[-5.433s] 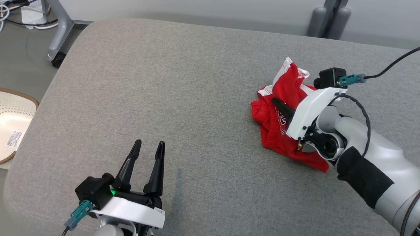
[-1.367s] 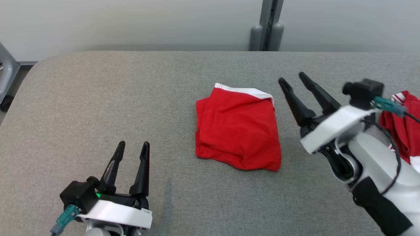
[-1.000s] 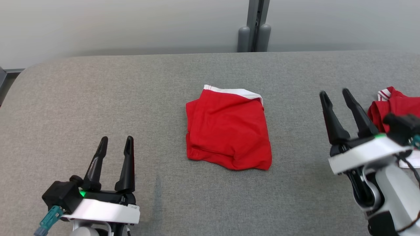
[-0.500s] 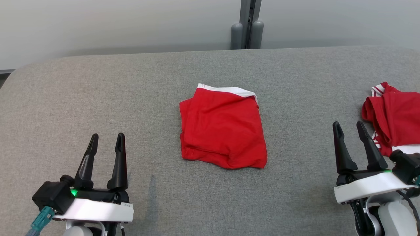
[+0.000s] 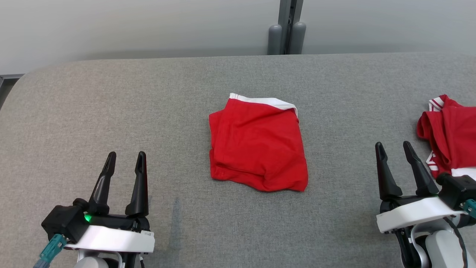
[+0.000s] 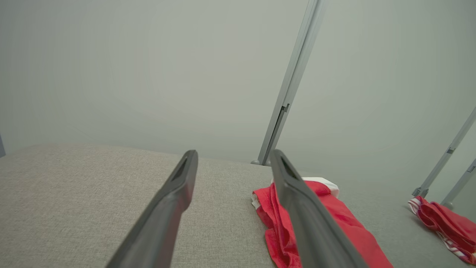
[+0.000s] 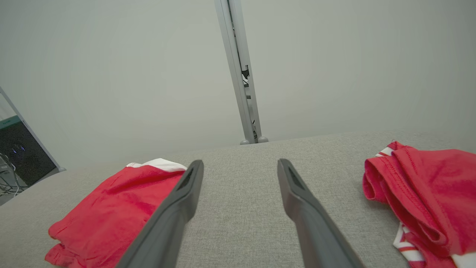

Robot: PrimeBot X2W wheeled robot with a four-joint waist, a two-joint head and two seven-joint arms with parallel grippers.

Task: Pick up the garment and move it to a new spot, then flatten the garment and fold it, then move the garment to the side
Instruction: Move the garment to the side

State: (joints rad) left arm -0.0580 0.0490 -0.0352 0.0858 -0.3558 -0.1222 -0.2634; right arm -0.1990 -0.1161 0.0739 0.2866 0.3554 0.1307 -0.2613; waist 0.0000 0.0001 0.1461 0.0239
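grey fabric surface (image 5: 111,104) | folded red garment (image 5: 256,145) centre | left tool (image 5: 126,153) released | right tool (image 5: 392,143) released

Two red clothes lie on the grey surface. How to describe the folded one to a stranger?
On the wide grey padded surface, look at the middle, before the grey post. The folded red garment lies there, a flat square with a white band on its far edge; the other red garment, at the right edge, is crumpled.
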